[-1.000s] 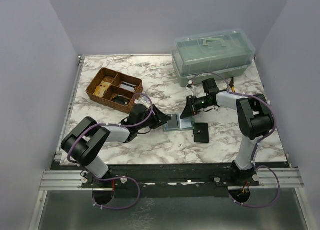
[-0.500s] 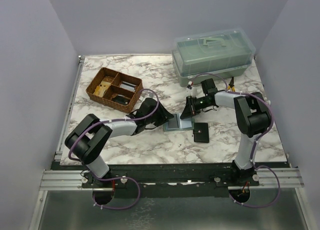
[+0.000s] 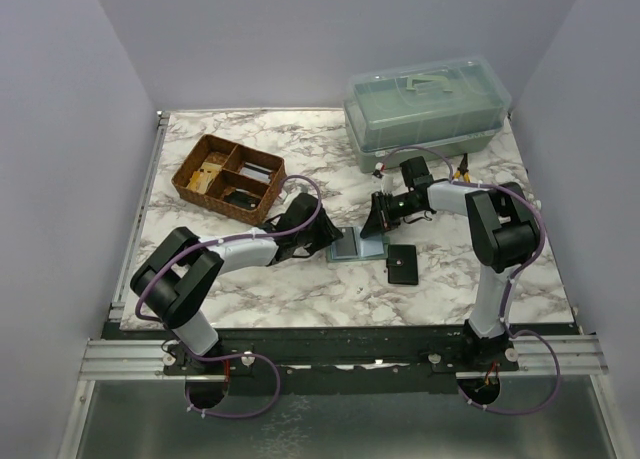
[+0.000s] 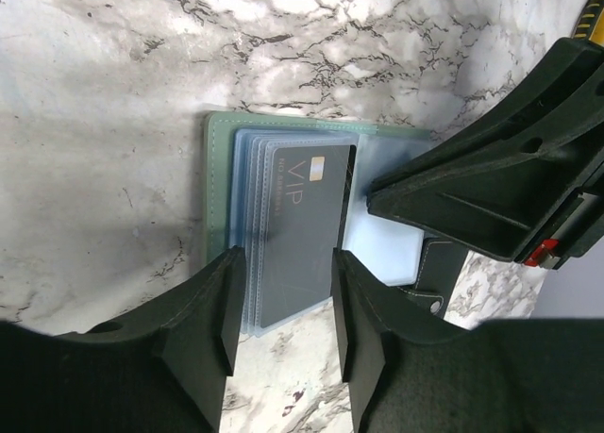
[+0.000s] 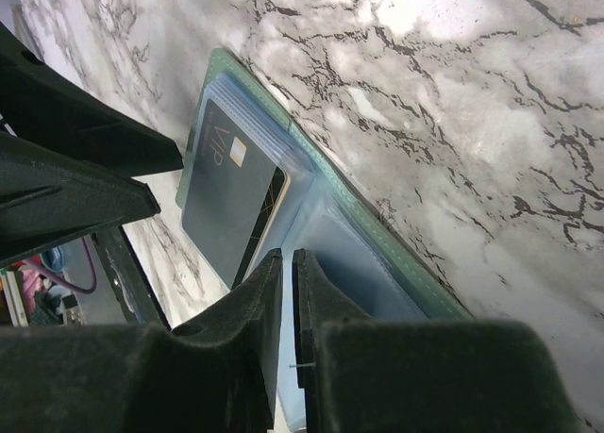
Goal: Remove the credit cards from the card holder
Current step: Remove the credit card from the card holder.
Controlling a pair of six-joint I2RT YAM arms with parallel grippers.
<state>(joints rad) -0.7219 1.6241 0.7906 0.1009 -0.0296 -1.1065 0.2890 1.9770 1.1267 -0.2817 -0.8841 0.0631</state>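
Tabletop (image 3: 300, 289) of white marble, overhead view: your card holder (image 3: 370, 249) lies open and flat near the middle, with the left arm (image 3: 240, 249) reaching to its left edge and the right arm (image 3: 450, 197) coming down on its right half. Black wallet (image 3: 402, 264) lying flat just beside the holder on the right. Wicker basket (image 3: 228, 178) with compartments at rear left; green lidded box (image 3: 428, 104) at rear right. Left wrist view: sage-green cover underneath, a stack of clear sleeves on one half, credit cards (image 4: 302, 230) in them, the topmost dark grey, marked VIP, with a gold chip. Your left fingers (image 4: 198, 324) stand about half apart, one at each side of the stack's near end, gripping nothing; whether they touch the sleeves you cannot tell. Right fingers (image 4: 462, 188) point toward the fold, over the pale blue half. Right wrist view: right fingers almost together with only a thin slit between them, tips over the clear sleeve beside the VIP card; whether they nip the sleeve you cannot tell. A tan edge shows under the dark card.
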